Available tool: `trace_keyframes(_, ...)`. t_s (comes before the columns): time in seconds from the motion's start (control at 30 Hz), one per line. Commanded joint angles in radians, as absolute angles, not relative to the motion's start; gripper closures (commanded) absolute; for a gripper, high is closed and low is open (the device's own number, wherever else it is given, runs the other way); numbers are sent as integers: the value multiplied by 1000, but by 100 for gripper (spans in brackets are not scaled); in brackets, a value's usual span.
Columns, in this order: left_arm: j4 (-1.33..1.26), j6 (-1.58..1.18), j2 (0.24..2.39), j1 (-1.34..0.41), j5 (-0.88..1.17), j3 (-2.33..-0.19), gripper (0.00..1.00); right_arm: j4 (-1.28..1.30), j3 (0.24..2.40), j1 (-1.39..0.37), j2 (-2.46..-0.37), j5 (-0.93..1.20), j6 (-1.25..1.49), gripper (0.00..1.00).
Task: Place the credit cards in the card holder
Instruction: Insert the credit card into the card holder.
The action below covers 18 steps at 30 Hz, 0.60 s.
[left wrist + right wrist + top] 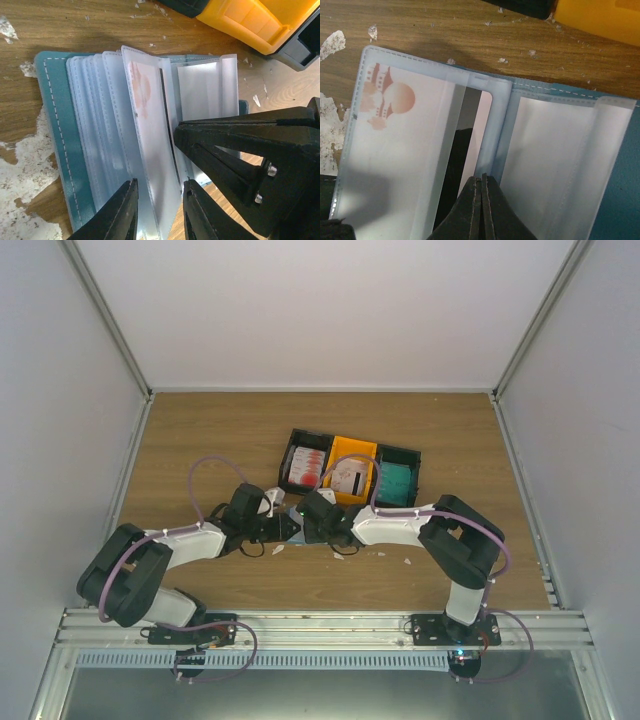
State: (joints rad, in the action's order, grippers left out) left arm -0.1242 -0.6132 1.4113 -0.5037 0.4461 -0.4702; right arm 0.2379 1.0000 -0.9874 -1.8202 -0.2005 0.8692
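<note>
Pose: left gripper (pixel 159 184) opposite right gripper (pixel 481 177), low.

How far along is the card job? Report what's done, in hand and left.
Done: one red-printed card looks seated in a clear sleeve of the open card holder. In hand: the left gripper straddles that sleeve; the right gripper, shut, has its tips at the sleeve's edge. Left: red-and-white cards, whitish cards and teal cards lie in the bins.

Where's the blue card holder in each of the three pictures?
Top external: card holder, small, at centre.
Left wrist: card holder fills left and middle, sleeves fanned.
Right wrist: card holder fills most of frame.
Shared landmark: orange bin just beyond it.
</note>
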Motion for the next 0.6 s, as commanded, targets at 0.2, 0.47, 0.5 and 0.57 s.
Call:
trace_keyframes(0.2, -226, -579, 1423, -505, 540, -478, 71, 223, 940, -988, -1827, -186, 875, 99)
trace_keyframes(0.47, -251, -557, 1470, -505, 633, -503, 62, 185, 885, -986, -1673, -252, 893, 88)
trace_keyframes(0.5, -255, -555, 1478, -505, 644, -506, 61, 189, 875, -986, -1649, -268, 899, 87)
trace_keyframes(0.57, -268, -556, 1489, -507, 666, -511, 60, 201, 854, -986, -1600, -303, 916, 85)
